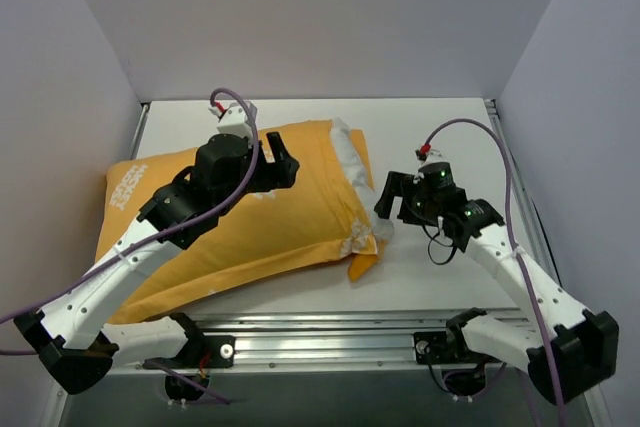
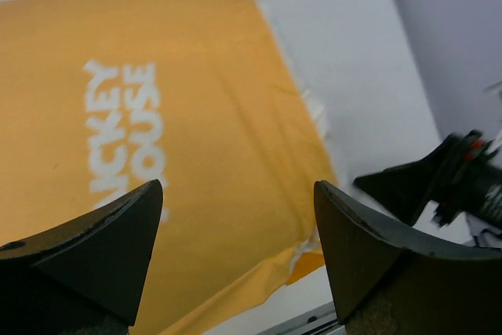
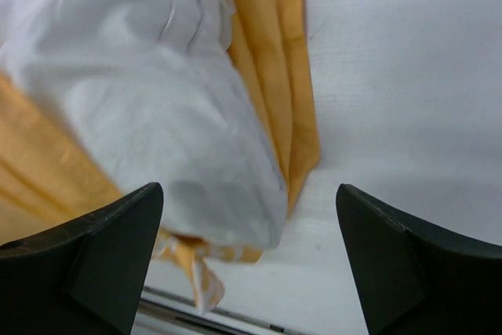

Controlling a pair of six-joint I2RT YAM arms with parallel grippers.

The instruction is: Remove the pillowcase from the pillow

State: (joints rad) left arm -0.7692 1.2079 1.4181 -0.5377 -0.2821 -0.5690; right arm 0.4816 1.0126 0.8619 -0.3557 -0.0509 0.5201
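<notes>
The orange-yellow pillowcase lies flat across the left and middle of the table, white lettering facing up. At its right end the white pillow pokes out of the opening. In the right wrist view the bulging pillow corner sits over orange folds of the pillowcase. My left gripper hovers above the pillowcase near that end, open and empty. My right gripper hangs just right of the pillow's exposed corner, jaws wide apart and holding nothing.
White walls close in the table on the left, back and right. A metal rail runs along the near edge between the arm bases. Purple cables loop above both arms. The right gripper's dark fingers show in the left wrist view.
</notes>
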